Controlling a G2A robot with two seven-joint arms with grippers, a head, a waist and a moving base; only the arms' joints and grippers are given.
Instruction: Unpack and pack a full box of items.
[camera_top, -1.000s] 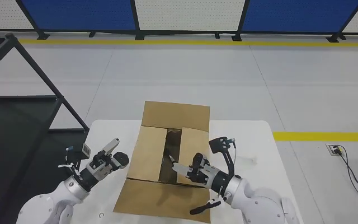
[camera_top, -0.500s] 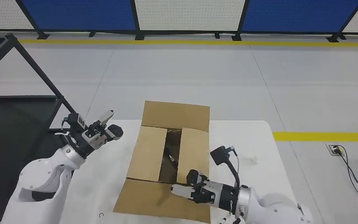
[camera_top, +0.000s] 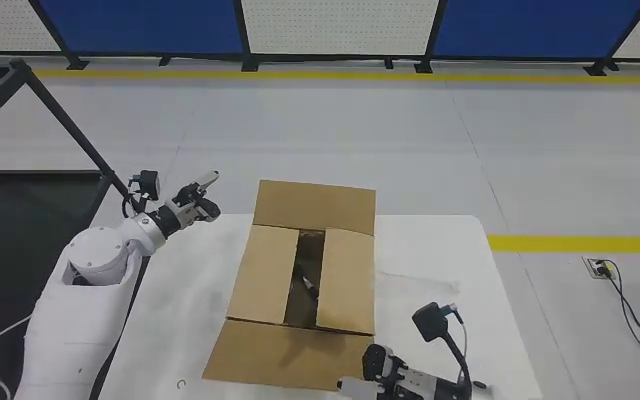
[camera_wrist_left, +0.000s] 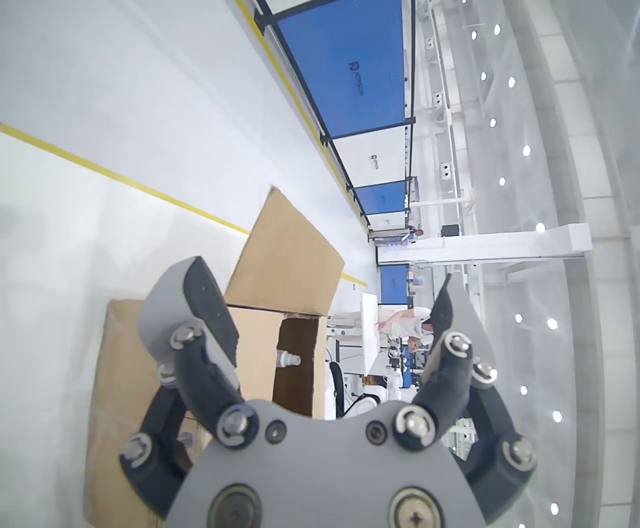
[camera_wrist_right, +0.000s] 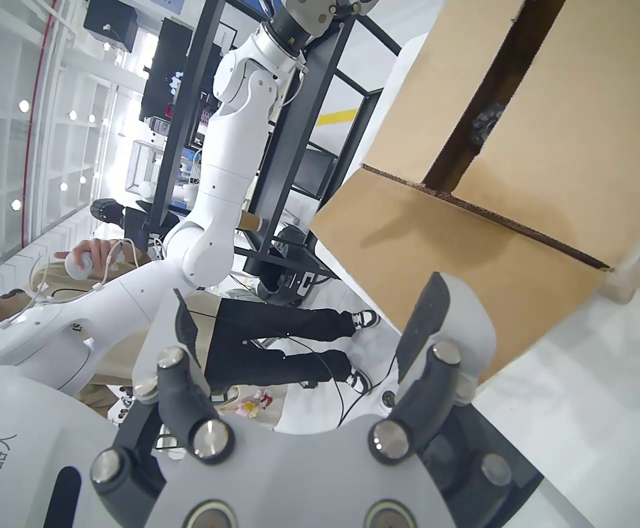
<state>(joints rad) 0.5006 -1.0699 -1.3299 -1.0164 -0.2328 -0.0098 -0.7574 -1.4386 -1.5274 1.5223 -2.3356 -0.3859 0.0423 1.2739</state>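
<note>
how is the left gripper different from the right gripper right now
The left gripper is off the cardboard box's far corner; the right gripper is at its near flap. The left gripper stands clear of the box; the right gripper is close beside that flap. Both are open and empty.

Lighting is bright and even, supplied from above. Rows of ceiling lamps (camera_wrist_left: 526, 150) are recorded as small white spots in the left wrist view. The white desk (camera_top: 440, 260) and the pale floor (camera_top: 330, 130) are rendered nearly washed out. Faint, soft-edged shade is cast on the desk beside the box (camera_top: 262, 275), and the gap (camera_top: 308, 275) between its flaps is left dark. Straight lines are bent strongly toward the edges in both wrist views.
</note>
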